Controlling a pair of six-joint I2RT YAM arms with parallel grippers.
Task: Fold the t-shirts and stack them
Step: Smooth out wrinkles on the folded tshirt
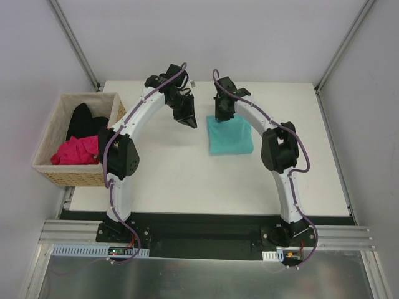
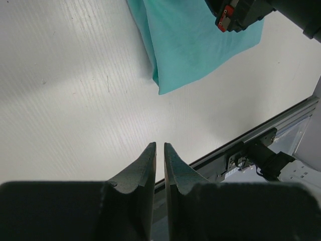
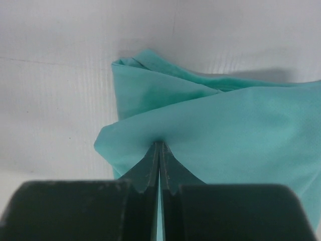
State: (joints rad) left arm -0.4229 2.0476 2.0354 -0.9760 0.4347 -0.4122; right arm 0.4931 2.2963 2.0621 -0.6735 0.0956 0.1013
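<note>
White table (image 1: 187,180), matte, faint ridged grain seen in wrist views. Folded teal t-shirt (image 1: 229,137) lies flat on it, right of frame centre, toward upper half. Wicker basket (image 1: 59,177) at left edge of frame, beside table's left side; can't tell if it rests on tabletop.

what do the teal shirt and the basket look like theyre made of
Teal shirt: soft matte knit cloth, likely cotton; it creases and drapes in folds. Basket: woven wicker or similar fibre, tan, with a pale cloth-looking lining; the weave shows on its outer wall.
</note>
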